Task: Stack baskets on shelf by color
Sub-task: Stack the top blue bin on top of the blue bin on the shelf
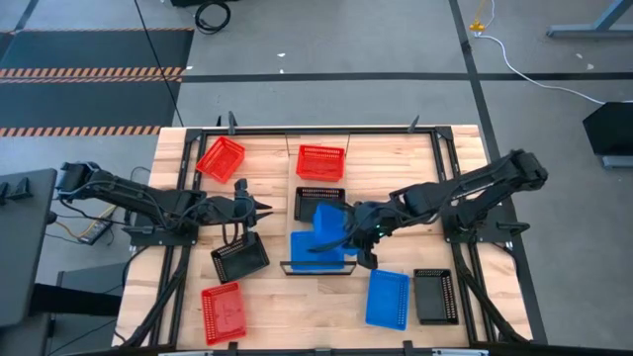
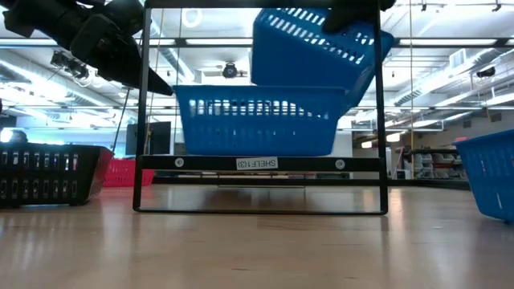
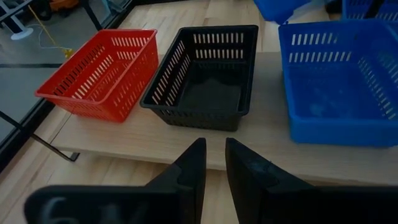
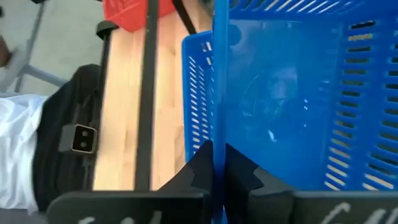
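Starting at the left of the overhead frame, a red basket (image 1: pixel 221 158) sat at upper left and another red basket (image 1: pixel 223 311) at lower left, with a black basket (image 1: pixel 240 258) between them. The left gripper (image 1: pixel 265 208) hovered left of centre, its fingers (image 3: pixel 189 168) only slightly apart and holding nothing. At centre, a red basket (image 1: pixel 320 162) and a black basket (image 1: pixel 318 201) sat on the shelf (image 1: pixel 348 265) beside a blue basket (image 1: pixel 312 253). The right gripper (image 1: pixel 348 233) pinched the wall of a tilted blue basket (image 1: pixel 326 220) above that one, partly nested. At lower right lay a blue basket (image 1: pixel 388 298) and a black basket (image 1: pixel 435 296). These baskets looked light, stiff and a little slick; a rim or side wall seemed the best hold.
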Controlling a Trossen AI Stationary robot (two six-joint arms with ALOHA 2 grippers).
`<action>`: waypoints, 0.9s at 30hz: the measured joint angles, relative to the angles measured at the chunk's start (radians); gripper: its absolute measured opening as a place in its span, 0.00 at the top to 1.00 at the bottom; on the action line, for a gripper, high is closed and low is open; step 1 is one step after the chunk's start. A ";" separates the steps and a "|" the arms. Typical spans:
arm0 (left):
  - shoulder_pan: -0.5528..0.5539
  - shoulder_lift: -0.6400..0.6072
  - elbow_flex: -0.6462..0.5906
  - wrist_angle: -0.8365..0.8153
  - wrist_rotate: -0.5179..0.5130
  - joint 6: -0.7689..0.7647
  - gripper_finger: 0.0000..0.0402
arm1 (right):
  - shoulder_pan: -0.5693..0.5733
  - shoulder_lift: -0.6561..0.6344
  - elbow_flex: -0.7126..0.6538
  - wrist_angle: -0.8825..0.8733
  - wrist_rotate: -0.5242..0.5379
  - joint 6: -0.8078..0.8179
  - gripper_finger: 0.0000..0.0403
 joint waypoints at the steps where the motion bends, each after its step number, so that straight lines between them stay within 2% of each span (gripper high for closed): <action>1: 0.000 0.000 0.000 0.000 0.000 0.000 0.83 | 0.000 0.005 0.001 0.006 -0.005 0.000 0.94; 8: 0.000 0.000 0.000 0.000 0.000 0.000 0.83 | 0.002 -0.001 0.033 0.000 -0.003 -0.024 0.98; 15: 0.000 0.000 0.000 0.000 0.000 -0.003 0.84 | 0.008 0.002 0.060 0.019 -0.004 -0.059 0.95; 22: 0.000 0.000 0.000 0.001 0.000 -0.008 0.83 | 0.009 0.004 0.062 0.080 -0.030 -0.086 0.97; 27: 0.000 0.000 0.000 0.000 0.000 -0.009 0.83 | 0.008 0.004 0.062 0.095 -0.025 -0.086 0.88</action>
